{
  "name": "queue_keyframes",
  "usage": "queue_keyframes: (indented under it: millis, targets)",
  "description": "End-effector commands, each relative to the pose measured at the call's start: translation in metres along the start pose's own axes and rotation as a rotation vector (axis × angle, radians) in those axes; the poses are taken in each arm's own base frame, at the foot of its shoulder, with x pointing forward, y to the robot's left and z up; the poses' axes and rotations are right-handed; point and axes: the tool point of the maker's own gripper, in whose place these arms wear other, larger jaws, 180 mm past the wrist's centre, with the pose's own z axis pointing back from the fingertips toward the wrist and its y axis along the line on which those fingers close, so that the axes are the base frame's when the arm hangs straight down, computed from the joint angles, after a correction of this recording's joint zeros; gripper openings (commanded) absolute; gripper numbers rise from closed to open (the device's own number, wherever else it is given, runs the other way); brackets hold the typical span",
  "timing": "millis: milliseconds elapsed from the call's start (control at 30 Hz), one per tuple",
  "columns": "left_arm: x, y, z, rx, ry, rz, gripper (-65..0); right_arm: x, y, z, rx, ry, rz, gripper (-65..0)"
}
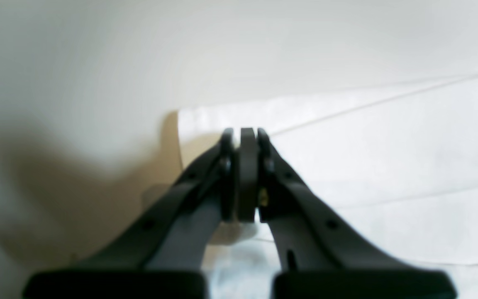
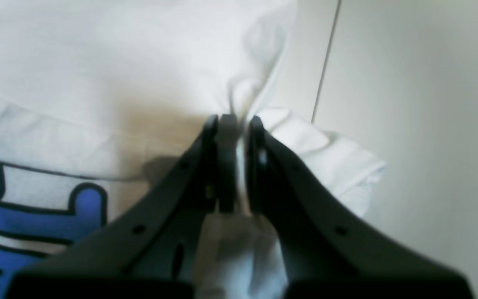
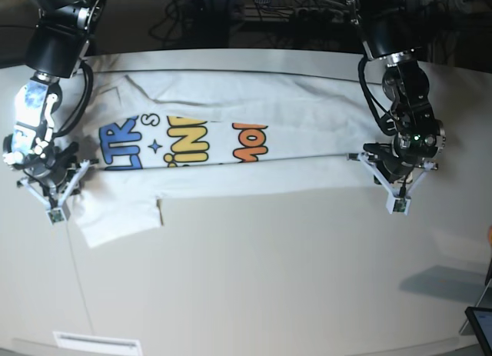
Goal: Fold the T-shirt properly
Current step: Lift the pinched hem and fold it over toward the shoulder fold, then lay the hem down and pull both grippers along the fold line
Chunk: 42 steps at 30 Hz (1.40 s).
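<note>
T-shirt (image 3: pixel 231 168) lay across frame center; left gripper (image 1: pixel 245 137) jaws together w/ nothing between, right gripper (image 2: pixel 234 124) clamped on cloth.

Both wrist views are pretty soft, with the black fingers (image 1: pixel 239 174) up close totally out of focus and warm brownish shadows pooling beside them. The base view is sharper, evenly lit from above, with the table (image 3: pixel 269 279) bright, the background dark and slight fisheye bending at the edges.

Your white T-shirt (image 3: pixel 231 152) lies flat and half-folded lengthwise — blue, yellow and orange print up, one sleeve sticking out.
</note>
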Motion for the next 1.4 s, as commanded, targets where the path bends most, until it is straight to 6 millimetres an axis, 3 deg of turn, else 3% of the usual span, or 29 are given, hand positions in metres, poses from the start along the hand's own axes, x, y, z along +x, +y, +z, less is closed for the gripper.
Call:
queue_keyframes:
  millis: [0,267,367,467,633,800,900,1067,1267,1367]
  targets:
    - [0.015,0.007,0.005,0.018,-0.041,-0.008,-65.0,0.024,-0.014,0.01,-0.036,-0.065,0.013,-54.8]
    - [0.015,0.008,0.005,0.019,-0.041,-0.009,-65.0,0.036,-0.034,0.034,-0.115,-0.054,0.059,-25.0]
    - [0.015,0.008,0.005,0.019,-0.041,-0.009,-65.0,0.038,-0.045,0.041,-0.173,-0.047,0.011,-16.8]
    - [0.015,0.008,0.005,0.019,-0.041,-0.009,-65.0,0.05,-0.046,0.045,-0.189,-0.096,0.003,-16.1]
    - [0.015,0.007,0.005,0.018,-0.041,-0.008,-65.0,0.085,-0.048,0.041,-0.175,-0.166,-0.011,-15.8]
    - [0.015,0.007,0.005,0.017,-0.041,-0.007,-65.0,0.114,-0.028,0.006,-0.053,-0.142,0.044,-15.7]
    - [0.015,0.007,0.005,0.017,-0.041,-0.007,-65.0,0.122,-0.023,-0.016,0.002,-0.132,0.007,-15.7]
    - [0.015,0.007,0.005,0.017,-0.041,-0.007,-65.0,0.119,-0.022,-0.045,0.072,-0.118,-0.073,-15.7]
    - [0.015,0.007,0.005,0.018,-0.041,-0.006,-65.0,0.114,-0.022,-0.062,0.113,-0.102,-0.124,-15.7]
    - [0.015,0.006,0.005,0.016,-0.041,-0.005,-65.0,0.107,-0.009,-0.072,0.135,-0.094,-0.086,-15.7]
